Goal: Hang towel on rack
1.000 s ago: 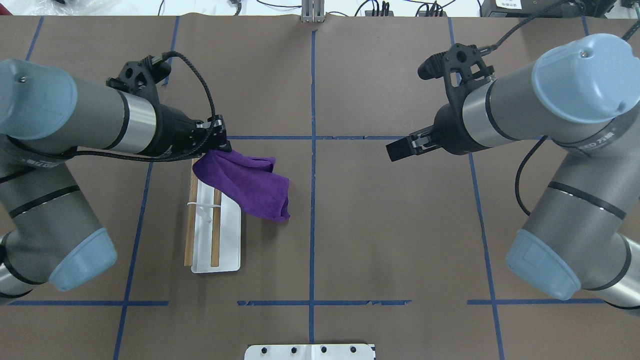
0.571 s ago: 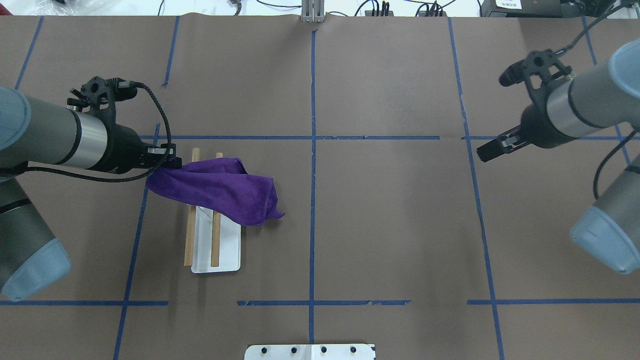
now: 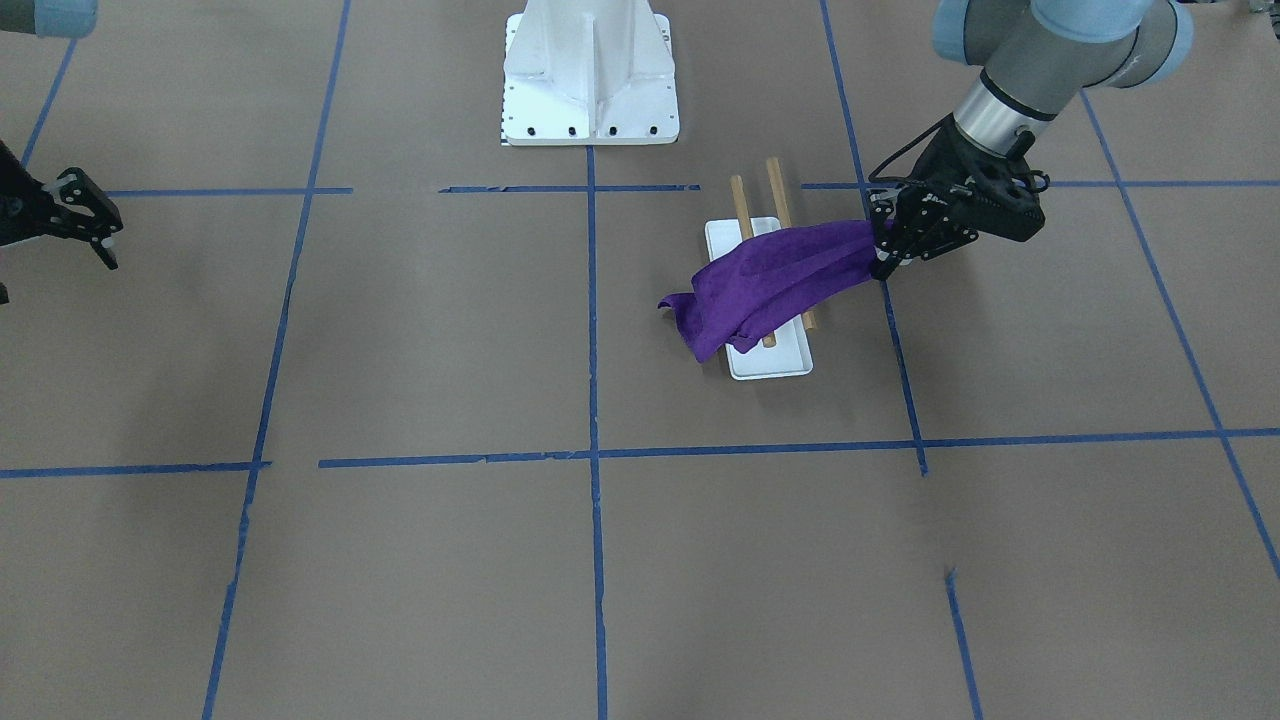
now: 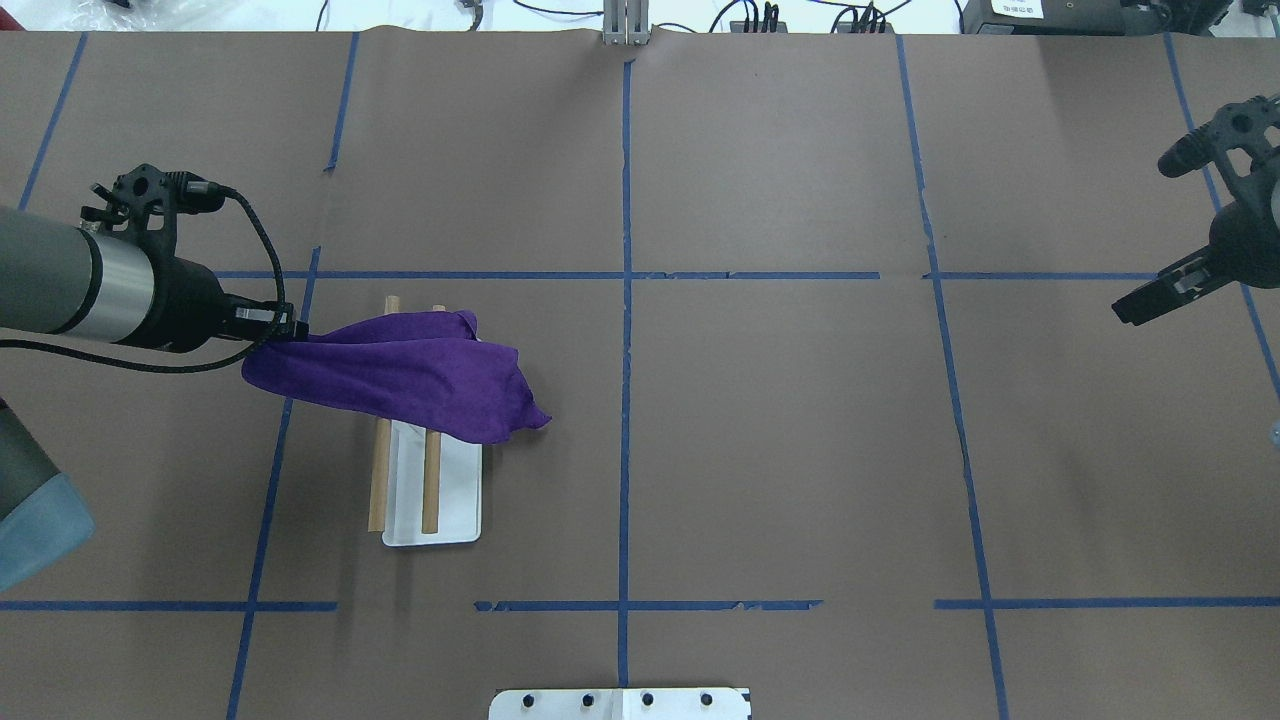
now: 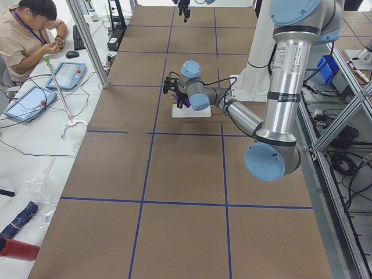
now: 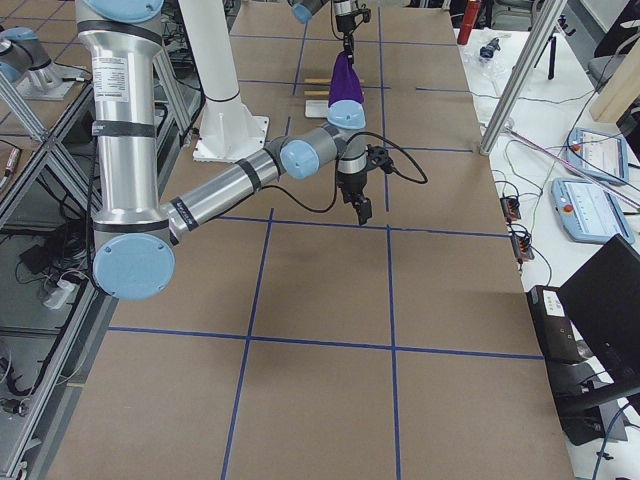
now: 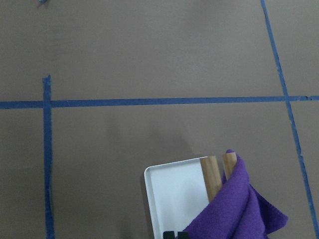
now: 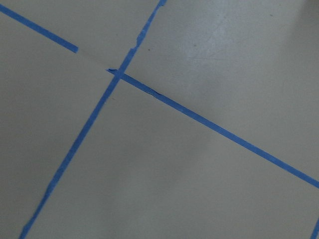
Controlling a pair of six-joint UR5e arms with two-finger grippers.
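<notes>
Towel (image 4: 400,375) dragged farther left across rack (image 4: 455,495) dowels, left hand (image 4: 290,330) clenching its corner; right hand (image 4: 1128,309) withdrawn rightward, open and empty.

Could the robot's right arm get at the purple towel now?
Probably, though not quickly: no object stands between, but the right gripper hangs far across the table, and the left gripper holds the purple towel over the rack.
</notes>
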